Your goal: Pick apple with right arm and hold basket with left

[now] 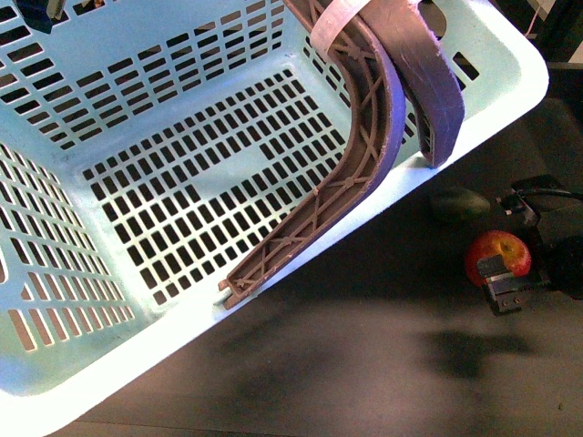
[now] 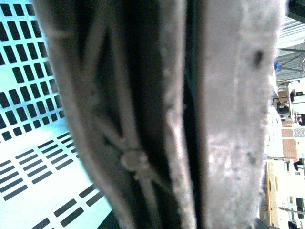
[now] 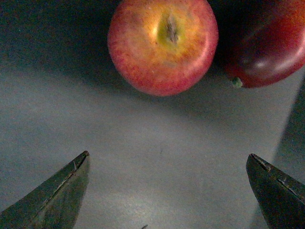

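Surface: dark table [image 1: 364,364] is carrying everything, with soft shadows falling beside the basket.
Basket: pale mint basket [image 1: 510,73] is filling most of the front view, sitting tilted, its slotted floor showing.
Handles: two brownish-purple handles [image 1: 364,164] are curving down together over the basket's right rim, and a white band [image 1: 342,23] is wrapping them near the top.
Left wrist view: the handles are filling it at very close range, blurred, with the basket's slotted wall showing behind them.
Left gripper: its fingers are not showing anywhere, so I cannot tell whether it is gripping.
Apple: red apple [image 1: 498,255] is sitting on the table outside the basket, near its right rim, stem end facing the right wrist camera.
Right gripper: right gripper [image 3: 167,154] is hovering at the apple with its fingers spread wide, the apple lying just ahead of the tips and not between them.
Other fruit: a green fruit [image 1: 460,205] is lying between the apple and the basket's rim; a maroon fruit [image 3: 271,47] is lying just beside the apple.
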### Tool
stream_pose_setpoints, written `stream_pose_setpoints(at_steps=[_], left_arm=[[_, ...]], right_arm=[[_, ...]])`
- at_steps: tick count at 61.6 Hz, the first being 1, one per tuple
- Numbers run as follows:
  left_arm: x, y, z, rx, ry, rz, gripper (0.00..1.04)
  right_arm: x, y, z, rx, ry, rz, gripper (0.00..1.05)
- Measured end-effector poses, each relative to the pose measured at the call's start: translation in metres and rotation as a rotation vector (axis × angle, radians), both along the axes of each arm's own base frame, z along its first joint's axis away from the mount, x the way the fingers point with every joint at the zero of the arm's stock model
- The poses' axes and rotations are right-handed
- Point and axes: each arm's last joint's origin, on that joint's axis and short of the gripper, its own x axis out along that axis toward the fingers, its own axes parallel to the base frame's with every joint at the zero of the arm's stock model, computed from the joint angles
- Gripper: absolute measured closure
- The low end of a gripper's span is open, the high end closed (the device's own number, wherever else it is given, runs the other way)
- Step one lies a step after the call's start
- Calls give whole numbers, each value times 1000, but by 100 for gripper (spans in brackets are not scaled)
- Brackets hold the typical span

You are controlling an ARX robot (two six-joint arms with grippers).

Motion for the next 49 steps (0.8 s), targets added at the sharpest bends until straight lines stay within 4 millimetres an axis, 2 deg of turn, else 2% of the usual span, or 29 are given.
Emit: stream_pose_setpoints(at_steps=[18, 49], left_arm=[[0, 0, 0, 0, 0, 0, 89], [0, 0, 0, 0, 0, 0, 89]], right_arm=[[22, 1, -14, 20, -21, -38, 9], [44, 1, -32, 48, -51, -87, 9]])
